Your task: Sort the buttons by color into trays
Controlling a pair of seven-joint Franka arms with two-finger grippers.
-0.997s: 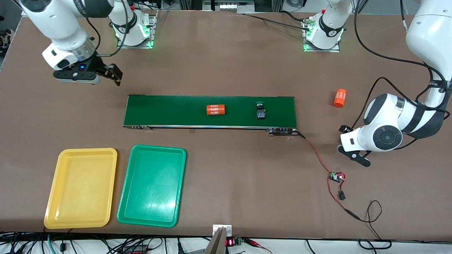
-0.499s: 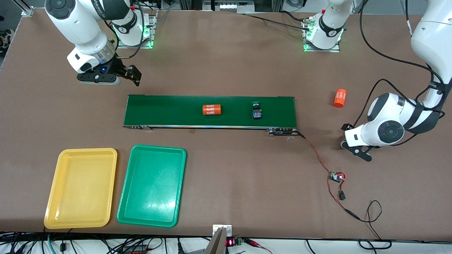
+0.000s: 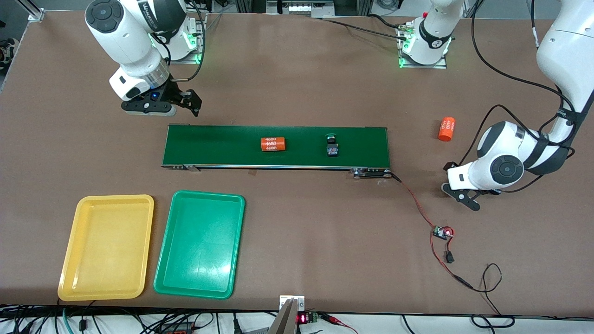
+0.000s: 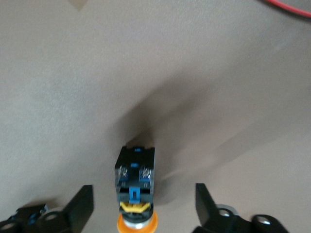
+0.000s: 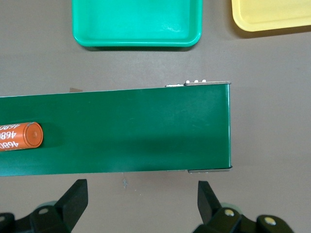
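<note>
Left wrist view: left hand [image 4: 141, 204] open, straddling yellow-orange button [image 4: 135, 187] untouched; right hand [image 5: 141, 201] wide open, empty.

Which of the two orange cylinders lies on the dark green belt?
The orange cylinder with "4680" readable on its side, lying near the belt middle. The other cylinder rests on the bare table toward the left arm's end, off the belt.

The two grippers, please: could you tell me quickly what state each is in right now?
Left gripper: open, fingers either side of a yellow-orange button on the table, not gripping it.
Right gripper: open, empty, over the belt's end.
</note>
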